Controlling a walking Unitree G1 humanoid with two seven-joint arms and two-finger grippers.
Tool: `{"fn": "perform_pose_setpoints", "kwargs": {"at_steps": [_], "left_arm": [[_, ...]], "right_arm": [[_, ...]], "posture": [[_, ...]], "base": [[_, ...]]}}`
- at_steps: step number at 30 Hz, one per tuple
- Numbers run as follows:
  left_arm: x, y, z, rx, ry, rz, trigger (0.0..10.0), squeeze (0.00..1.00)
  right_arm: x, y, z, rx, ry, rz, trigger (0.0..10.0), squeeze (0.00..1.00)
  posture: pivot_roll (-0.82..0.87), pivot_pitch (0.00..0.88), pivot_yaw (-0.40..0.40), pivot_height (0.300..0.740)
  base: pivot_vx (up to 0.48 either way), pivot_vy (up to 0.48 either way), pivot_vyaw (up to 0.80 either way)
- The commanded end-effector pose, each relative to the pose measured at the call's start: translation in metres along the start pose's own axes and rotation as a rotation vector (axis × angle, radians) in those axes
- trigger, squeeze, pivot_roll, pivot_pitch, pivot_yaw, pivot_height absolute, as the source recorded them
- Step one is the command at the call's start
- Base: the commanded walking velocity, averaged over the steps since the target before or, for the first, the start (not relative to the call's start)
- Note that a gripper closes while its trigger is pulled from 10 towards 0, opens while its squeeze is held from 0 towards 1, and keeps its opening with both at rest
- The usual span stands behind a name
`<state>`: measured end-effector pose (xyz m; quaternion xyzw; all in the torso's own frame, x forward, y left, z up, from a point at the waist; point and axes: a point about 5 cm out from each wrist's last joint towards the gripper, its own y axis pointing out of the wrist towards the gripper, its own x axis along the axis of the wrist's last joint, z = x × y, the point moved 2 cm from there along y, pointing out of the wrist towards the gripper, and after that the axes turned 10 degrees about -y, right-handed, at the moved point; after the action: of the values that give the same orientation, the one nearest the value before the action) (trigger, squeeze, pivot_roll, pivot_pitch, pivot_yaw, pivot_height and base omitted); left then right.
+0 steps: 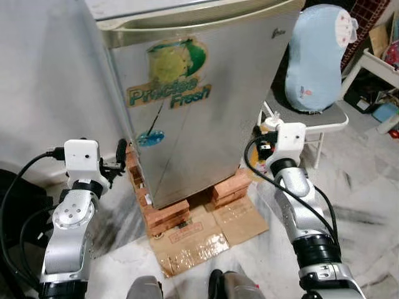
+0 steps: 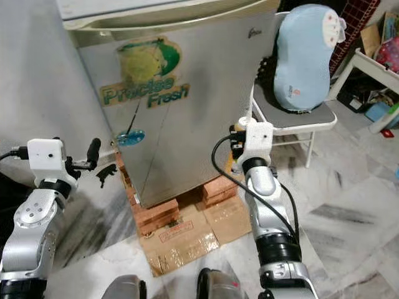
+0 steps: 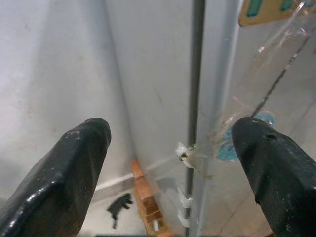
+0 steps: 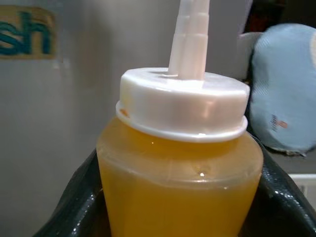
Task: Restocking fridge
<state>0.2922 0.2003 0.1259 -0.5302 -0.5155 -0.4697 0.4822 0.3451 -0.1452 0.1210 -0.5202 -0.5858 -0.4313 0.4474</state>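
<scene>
A small grey fridge point(image 1: 187, 93) with a green "Precise Fresh" sticker stands shut on stacked bricks. My right gripper point(image 1: 267, 138) is raised beside the fridge's right edge, shut on a squeeze bottle point(image 4: 180, 163) of orange liquid with a white cap and nozzle. My left gripper point(image 3: 173, 163) is open at the fridge's left front corner, its black fingers point(image 3: 64, 173) straddling the door's edge seam point(image 3: 196, 98). In the left eye view the left gripper point(image 1: 120, 156) sits just left of the fridge.
Bricks point(image 1: 167, 215) and flattened cardboard point(image 1: 206, 233) lie under the fridge. A grey wall point(image 1: 43, 75) is on the left. A folding chair point(image 1: 324, 121) holding a light-blue cushion point(image 1: 315, 56) stands to the right, with clutter beyond it.
</scene>
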Motion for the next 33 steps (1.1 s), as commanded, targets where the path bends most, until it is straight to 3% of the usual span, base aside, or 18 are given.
{"fn": "perform_pose_setpoints", "kwargs": {"at_steps": [1, 6, 14, 18, 25, 27, 30, 33], "left_arm": [[-0.001, 0.006, -0.013, -0.08, -0.014, 0.017, 10.0, 0.0], [0.0, 0.017, -0.02, -0.098, -0.02, 0.006, 10.0, 0.0], [0.009, 0.044, -0.006, 0.014, -0.006, -0.049, 10.0, 0.0], [0.01, 0.054, -0.004, 0.009, -0.031, -0.042, 10.0, 0.0], [0.002, 0.077, -0.028, -0.1, -0.051, 0.0, 10.0, 0.0], [0.002, 0.079, -0.031, -0.116, -0.053, 0.001, 10.0, 0.0], [0.001, 0.083, -0.051, -0.241, -0.051, 0.021, 10.0, 0.0], [-0.001, 0.085, -0.061, -0.296, -0.021, 0.031, 10.0, 0.0]], "right_arm": [[0.007, 0.001, -0.007, -0.012, -0.017, -0.02, 10.0, 0.0], [0.007, 0.0, -0.009, -0.011, -0.024, -0.018, 10.0, 0.0], [0.006, -0.007, -0.01, 0.003, -0.043, -0.008, 10.0, 0.0], [0.007, -0.012, -0.012, 0.012, -0.058, -0.006, 10.0, 0.0], [0.008, -0.015, -0.02, 0.01, -0.081, 0.004, 10.0, 0.0], [0.009, -0.015, -0.02, 0.009, -0.082, 0.005, 10.0, 0.0], [0.009, -0.016, -0.02, 0.009, -0.083, 0.006, 10.0, 0.0], [0.009, -0.017, -0.019, 0.011, -0.083, 0.008, 10.0, 0.0]], "posture": [[0.11, 0.091, -0.058, 0.74], [0.1, 0.098, -0.061, 0.74], [0.06, 0.124, -0.076, 0.74], [0.03, 0.138, -0.085, 0.74], [0.0, 0.143, -0.09, 0.74], [0.0, 0.143, -0.09, 0.74], [0.0, 0.142, -0.088, 0.74], [0.0, 0.142, -0.09, 0.74]], "base": [[0.0, 0.0, 0.0], [0.0, 0.0, 0.0], [0.0, 0.0, 0.0], [0.0, 0.0, 0.0], [0.0, 0.0, 0.0], [0.0, 0.0, 0.0], [0.0, 0.0, 0.0], [0.0, 0.0, 0.0]]}}
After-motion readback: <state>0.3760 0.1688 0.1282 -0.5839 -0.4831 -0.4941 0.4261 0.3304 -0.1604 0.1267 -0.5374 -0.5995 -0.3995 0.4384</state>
